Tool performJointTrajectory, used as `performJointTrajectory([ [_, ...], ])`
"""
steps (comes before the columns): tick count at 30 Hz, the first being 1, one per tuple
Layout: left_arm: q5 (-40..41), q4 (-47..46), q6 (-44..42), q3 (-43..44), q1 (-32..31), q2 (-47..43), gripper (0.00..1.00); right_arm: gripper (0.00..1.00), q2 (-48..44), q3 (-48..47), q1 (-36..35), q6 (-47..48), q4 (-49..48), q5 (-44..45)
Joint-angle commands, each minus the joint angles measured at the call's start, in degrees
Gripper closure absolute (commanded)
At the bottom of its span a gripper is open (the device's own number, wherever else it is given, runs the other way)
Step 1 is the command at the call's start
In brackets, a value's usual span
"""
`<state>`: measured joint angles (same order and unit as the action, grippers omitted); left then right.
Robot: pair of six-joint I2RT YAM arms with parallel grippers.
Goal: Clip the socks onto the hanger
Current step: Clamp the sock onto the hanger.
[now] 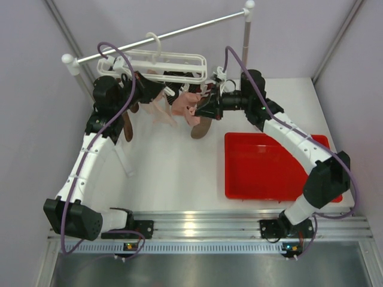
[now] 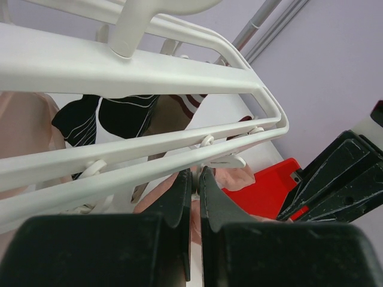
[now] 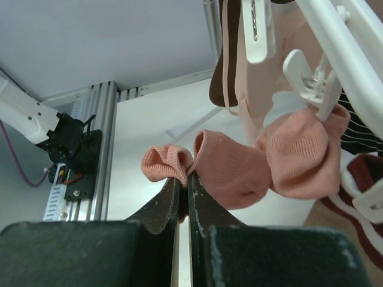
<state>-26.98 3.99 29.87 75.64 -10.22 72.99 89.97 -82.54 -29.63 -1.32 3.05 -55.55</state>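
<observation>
Hanging pink sock [image 3: 236, 173] | bunched, ribbed | pinched by right end effector [image 3: 184, 179]

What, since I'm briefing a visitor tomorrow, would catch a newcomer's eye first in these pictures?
The white hanger hung from the rail at the back left, brown and pink socks dangling from its clips. Close up, the right gripper is shut on a fold of a pink sock below those clips, while the left gripper, also shut, sits under the frame. Then the red tray on the right of the table.
</observation>
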Motion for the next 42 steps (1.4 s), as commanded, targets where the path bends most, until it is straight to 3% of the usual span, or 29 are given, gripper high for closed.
performJointTrajectory([
  [1, -2.72, 2.78, -0.86, 1.36, -0.07, 0.48, 1.0, 1.0, 1.34, -4.99, -2.63, -6.85, -8.93, -0.27],
  [13, -3.25, 1.99, 0.19, 0.83, -0.07, 1.37, 1.0, 1.0, 4.95, -6.84, -6.41, -1.85, -10.26, 14.06],
  [42, -5.89, 0.76, 0.72, -0.31, -0.07, 1.19, 1.0, 1.0, 8.11, -7.1, -5.97, -6.41, -16.32, 13.54],
])
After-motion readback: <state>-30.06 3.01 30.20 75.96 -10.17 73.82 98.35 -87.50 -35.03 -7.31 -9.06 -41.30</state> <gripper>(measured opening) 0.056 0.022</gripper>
